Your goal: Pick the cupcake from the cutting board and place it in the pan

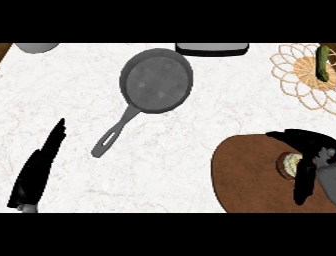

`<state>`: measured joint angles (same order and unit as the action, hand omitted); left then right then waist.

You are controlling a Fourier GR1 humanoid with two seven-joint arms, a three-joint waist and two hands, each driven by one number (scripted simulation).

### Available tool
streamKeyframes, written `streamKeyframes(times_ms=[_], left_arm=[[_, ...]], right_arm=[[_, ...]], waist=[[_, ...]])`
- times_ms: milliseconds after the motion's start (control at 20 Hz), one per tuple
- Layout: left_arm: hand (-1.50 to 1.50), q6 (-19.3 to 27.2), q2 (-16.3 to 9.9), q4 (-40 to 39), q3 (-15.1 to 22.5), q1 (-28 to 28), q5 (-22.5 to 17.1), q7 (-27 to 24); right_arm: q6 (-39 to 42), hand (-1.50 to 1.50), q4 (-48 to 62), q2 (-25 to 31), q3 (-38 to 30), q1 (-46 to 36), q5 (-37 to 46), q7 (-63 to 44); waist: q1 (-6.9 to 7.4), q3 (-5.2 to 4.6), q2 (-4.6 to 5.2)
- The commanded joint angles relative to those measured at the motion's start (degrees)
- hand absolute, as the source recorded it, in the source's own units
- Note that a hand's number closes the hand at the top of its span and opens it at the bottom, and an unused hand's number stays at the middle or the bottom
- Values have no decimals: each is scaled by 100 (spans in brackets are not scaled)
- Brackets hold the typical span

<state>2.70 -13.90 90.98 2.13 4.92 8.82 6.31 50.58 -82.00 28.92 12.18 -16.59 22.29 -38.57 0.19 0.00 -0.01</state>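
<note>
Desk [200, 145]: white marbled top, dark wood showing past its far left and far right corners. Directly on it:
- grey pan [155, 81], centre-far, handle running toward near-left, pan empty
- round brown board [252, 175], near right, cut off by the lower edge
- woven mat [307, 90], far right corner, well apart from the board
- dark tray-like item [211, 48] at the far edge, just right of the pan, partly out of view
- grey round item [36, 47] at the far left edge, mostly cropped, can't tell what it is

Pan and board well apart.
</note>
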Motion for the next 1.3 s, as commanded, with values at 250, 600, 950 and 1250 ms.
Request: streamKeyframes(times_ms=[250, 600, 950, 1250], left_arm=[[0, -274, -146, 722, -222, 400, -74, 243], [0, -112, 140, 48, -124, -187, 145, 268], [0, -161, 156, 372, -112, 85, 115, 336], [0, -335, 31, 234, -226, 91, -12, 102]], right_arm=[[-218, 150, -252, -176, -293, 666, 223, 511], [-1427, 150, 187, -1510, -465, 57, 722, -1097], [-3186, 150, -371, -2351, -262, 207, 2109, -2377], [-3919, 150, -1149, -1927, 191, -407, 3601, -2152]], waist=[[-22, 0, -16], [3, -4, 11], [5, -1, -6], [2, -7, -38]])
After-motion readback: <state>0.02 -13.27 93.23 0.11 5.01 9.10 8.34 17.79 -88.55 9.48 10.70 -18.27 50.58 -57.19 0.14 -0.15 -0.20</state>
